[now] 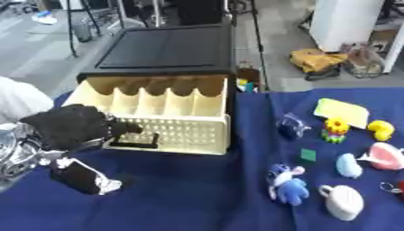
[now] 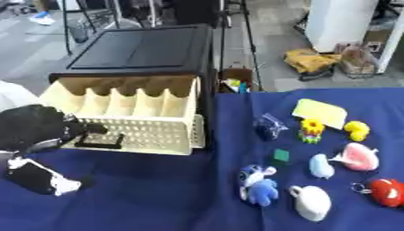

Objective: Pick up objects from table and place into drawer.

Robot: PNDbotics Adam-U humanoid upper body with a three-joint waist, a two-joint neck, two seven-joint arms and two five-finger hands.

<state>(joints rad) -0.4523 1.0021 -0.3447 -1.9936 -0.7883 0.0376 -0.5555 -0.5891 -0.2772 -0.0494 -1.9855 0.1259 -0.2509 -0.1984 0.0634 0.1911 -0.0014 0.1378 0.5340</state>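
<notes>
A black left robot hand (image 1: 69,126) hovers at the front left corner of an open cream drawer (image 1: 170,131), its fingers curled inward and holding nothing that can be made out — one fingertip reaches toward the dark handle (image 1: 132,144) on the drawer's perforated front. The drawer is pulled out of a black cabinet (image 1: 162,49) and shows a row of scalloped dividers along its back wall; no object can be seen inside it. The robot hand's black-and-white thumb is held above the blue tabletop (image 1: 197,189).

The things to be picked up sit well to the right of the robot hand, on the far side of the drawer. Nearest to it is a blue-and-white plush toy (image 1: 286,182), with a white pouch-like thing (image 1: 343,201) beside it. Farther right lie a small green square (image 1: 308,154), a light blue oval piece (image 1: 348,165) and a pink-and-white piece (image 1: 385,156). Above these are a dark blue transparent item (image 1: 292,126), a small toy in yellow, red and green (image 1: 336,130), a pale yellow card (image 1: 342,112) and a yellow curved toy (image 1: 381,130). A red round thing (image 2: 387,191) rests at the tabletop's right edge — seen best in the right eye view. The right robot hand appears in neither view.
</notes>
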